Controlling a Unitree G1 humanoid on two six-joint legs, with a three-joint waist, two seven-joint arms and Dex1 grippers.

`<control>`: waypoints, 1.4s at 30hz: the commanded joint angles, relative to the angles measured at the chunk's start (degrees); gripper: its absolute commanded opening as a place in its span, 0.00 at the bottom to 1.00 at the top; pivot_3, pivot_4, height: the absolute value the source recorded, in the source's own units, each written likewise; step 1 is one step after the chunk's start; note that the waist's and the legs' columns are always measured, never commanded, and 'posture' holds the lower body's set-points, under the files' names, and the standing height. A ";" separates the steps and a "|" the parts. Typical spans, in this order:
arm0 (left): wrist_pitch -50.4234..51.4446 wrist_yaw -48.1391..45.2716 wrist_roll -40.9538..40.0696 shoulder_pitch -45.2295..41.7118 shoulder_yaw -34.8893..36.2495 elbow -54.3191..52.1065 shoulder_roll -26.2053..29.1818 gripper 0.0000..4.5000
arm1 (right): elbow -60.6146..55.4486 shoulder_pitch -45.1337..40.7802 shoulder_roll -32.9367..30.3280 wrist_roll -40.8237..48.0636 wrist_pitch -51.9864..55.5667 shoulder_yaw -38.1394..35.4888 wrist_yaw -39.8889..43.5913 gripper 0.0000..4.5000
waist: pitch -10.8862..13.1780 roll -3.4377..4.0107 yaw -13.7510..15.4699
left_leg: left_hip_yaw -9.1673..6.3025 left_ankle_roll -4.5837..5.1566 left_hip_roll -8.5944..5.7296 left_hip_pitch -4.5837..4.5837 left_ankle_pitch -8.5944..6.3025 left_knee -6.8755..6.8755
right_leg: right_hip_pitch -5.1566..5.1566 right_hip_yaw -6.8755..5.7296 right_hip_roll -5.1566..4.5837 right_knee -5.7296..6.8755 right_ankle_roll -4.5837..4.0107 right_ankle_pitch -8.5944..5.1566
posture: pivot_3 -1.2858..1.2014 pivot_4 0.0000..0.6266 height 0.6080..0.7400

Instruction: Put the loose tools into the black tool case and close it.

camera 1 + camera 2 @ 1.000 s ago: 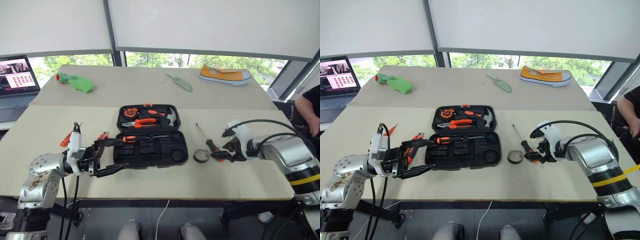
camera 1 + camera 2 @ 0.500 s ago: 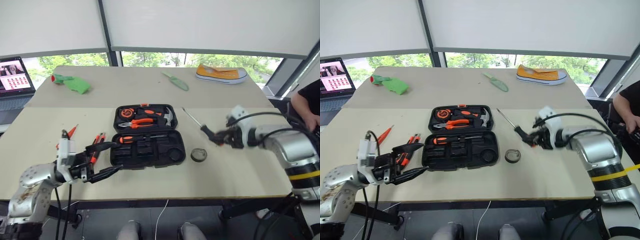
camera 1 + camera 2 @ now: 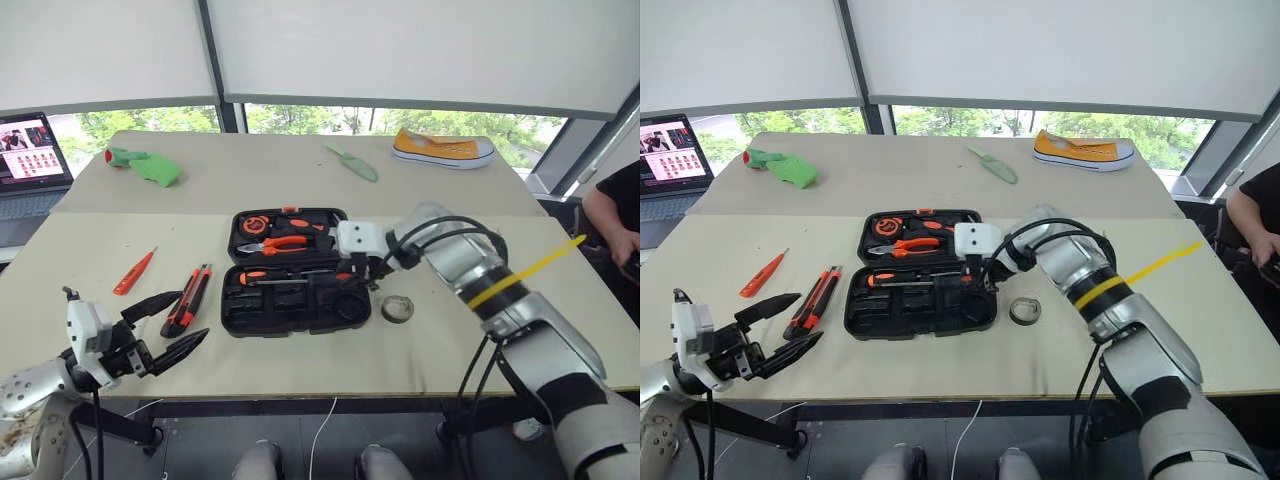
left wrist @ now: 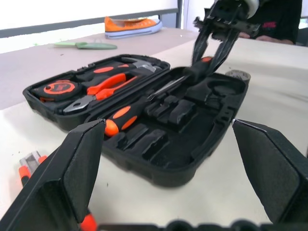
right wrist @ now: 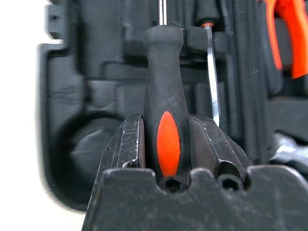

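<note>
Case (image 3: pixel 295 272) lies open at the desk's (image 3: pixel 300 370) middle. Left of the case, a slim orange screwdriver (image 3: pixel 134 271) and a knife (image 3: pixel 187 299) rest on the desk. Nearer than these, by the desk's front edge, the left claw (image 3: pixel 166 326) hovers level, jaws spread wide and empty, pointing toward the case. Right arm reaches across from the case's right, bent, its claw (image 3: pixel 362 279) angled down over the case's lower half, clamped on a black-and-orange screwdriver (image 5: pixel 163 113). Tape roll (image 3: pixel 397 308) lies just right of the case.
</note>
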 commanded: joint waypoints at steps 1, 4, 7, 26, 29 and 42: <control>-1.15 1.20 0.33 0.36 -0.55 -2.45 -0.48 1.00 | 3.22 -1.94 2.18 -3.40 -1.16 -0.47 -1.81 0.22 | 0.00 0.00 -0.13 | 0.00 0.00 0.01 0.00 0.00 -0.01 | -0.02 0.00 0.01 0.01 -0.01 0.00 | 0.52 0.24 1.00; -1.32 1.65 0.42 0.77 -0.99 -2.90 -0.81 1.00 | 5.89 -2.56 3.01 -6.09 -3.23 -0.30 -2.07 0.22 | 0.00 0.00 -0.20 | 0.00 0.00 0.02 0.00 0.00 -0.02 | -0.05 0.00 0.02 0.05 -0.03 -0.01 | 0.52 0.24 1.00; -1.64 1.83 0.70 1.14 -1.40 -3.06 -1.02 1.00 | 7.96 -2.75 3.54 -8.18 -6.06 -0.11 -2.54 0.22 | 0.00 0.00 -0.24 | 0.00 0.00 0.02 0.02 0.00 -0.02 | -0.03 -0.01 0.03 0.05 -0.04 -0.01 | 0.52 0.24 1.00; -1.89 3.29 0.79 2.96 -1.61 -4.05 -1.18 1.00 | 13.82 -6.10 6.79 -5.02 -19.55 -8.27 0.07 0.65 | 0.01 0.01 -0.68 | 0.03 -0.07 0.14 0.05 0.03 -0.05 | -0.04 -0.03 0.10 0.04 -0.15 0.03 | 0.52 0.24 1.00; -1.73 3.81 1.06 3.37 -1.38 -4.41 -0.83 1.00 | 13.94 -7.29 5.93 -1.99 -17.98 -11.51 2.49 0.65 | 0.01 0.02 -0.67 | 0.03 -0.07 0.15 0.04 0.03 -0.07 | -0.05 -0.04 0.10 0.04 -0.15 0.03 | 0.52 0.24 1.00; 3.46 6.65 0.79 0.66 -3.35 -6.23 0.65 1.00 | 23.34 -0.91 16.49 0.99 -20.15 -17.96 -8.98 0.01 | 0.04 0.01 -1.09 | 0.04 -0.14 0.25 0.05 0.07 -0.12 | -0.06 -0.08 0.19 0.06 -0.26 0.03 | 0.52 0.24 1.00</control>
